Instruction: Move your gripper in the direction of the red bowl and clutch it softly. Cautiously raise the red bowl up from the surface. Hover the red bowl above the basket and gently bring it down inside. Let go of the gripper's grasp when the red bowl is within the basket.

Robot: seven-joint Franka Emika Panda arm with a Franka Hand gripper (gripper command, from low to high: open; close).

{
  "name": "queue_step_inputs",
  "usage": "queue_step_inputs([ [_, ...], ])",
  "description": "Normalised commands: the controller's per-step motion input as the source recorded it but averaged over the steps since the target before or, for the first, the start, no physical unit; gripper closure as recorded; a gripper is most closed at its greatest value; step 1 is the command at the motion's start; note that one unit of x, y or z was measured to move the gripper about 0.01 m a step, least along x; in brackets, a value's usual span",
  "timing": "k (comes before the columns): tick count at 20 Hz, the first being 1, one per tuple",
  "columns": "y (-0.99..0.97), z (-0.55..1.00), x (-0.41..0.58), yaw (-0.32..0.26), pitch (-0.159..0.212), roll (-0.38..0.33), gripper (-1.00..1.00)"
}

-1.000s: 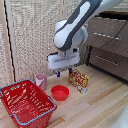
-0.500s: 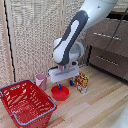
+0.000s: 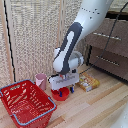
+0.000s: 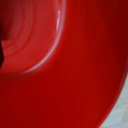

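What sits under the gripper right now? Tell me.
The red bowl lies directly under the gripper on the wooden floor. The wrist view shows only its red surface. The gripper covers part of the bowl's back rim, so contact cannot be judged.

bowl [image 3: 61, 94]: glossy plain red
basket [image 3: 25, 102]: red lattice, grey-blue rim
cup [image 3: 40, 80]: pink
gripper [image 3: 64, 90]: white, blue-tipped fingers
floor [image 3: 95, 107]: pale wood

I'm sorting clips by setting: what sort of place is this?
Probably a home-like room or a lab mock-up of one: a light wooden floor, a woven folding screen behind, and dark wooden drawers at the exterior view's right.
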Motion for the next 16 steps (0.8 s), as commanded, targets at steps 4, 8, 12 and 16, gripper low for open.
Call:
queue_step_inputs([
  [4, 0.08, -0.01, 0.0, 0.0, 0.01, -0.012, 1.0],
  [8, 0.05, 0.0, 0.0, 0.0, 0.0, -0.002, 1.0],
  [12, 0.02, 0.03, 0.014, 0.0, 0.0, 0.0, 1.0],
  [16, 0.05, 0.11, 0.104, 0.014, 0.0, 0.003, 1.0],
])
